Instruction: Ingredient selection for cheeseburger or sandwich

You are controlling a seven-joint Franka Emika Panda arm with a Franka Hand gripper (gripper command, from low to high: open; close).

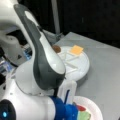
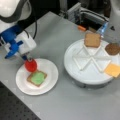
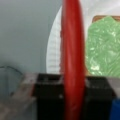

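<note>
Gripper (image 2: 28, 60) clamped on red tomato disc (image 2: 31, 65), disc held on edge, pinched across flat faces between pads (image 3: 98, 97). Looks light, stiff, smooth plastic; thin rim, so face-to-face pinch near upper edge seems surest. Just below: green lettuce (image 2: 38, 77) lying on toast square (image 2: 30, 79), on white plate (image 2: 50, 85). Well apart, toward front view's right: divided tray (image 2: 75, 53) with second toast (image 2: 92, 39), brown patty (image 2: 112, 48), yellow cheese (image 2: 113, 69).

Grey table (image 2: 62, 32) with plate (image 2: 51, 77), divided tray (image 2: 72, 67).
</note>
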